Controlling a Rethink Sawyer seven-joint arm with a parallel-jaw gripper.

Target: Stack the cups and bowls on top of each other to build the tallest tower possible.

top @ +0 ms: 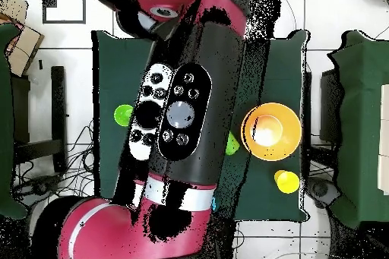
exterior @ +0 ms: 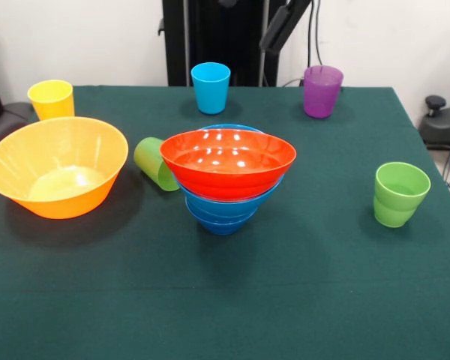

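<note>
My gripper (exterior: 276,39) hung high at the table's far side, and it was open. Farthest to its right stood the yellow cup (exterior: 50,99) and the big yellow-orange bowl (exterior: 56,166) — loose, upright, likely the next piece. I judged I should take it by the rim and lower it centred on the tower (exterior: 227,180), out ahead of the gripper. A tipped green cup (exterior: 156,163) lay just beside the tower — a snag. The blue cup (exterior: 211,87) and purple cup (exterior: 322,91) stood nearest the gripper. The upright green cup (exterior: 400,193) stood well off to its left, and open cloth ran toward the table's (exterior: 232,315) far-out edge.
</note>
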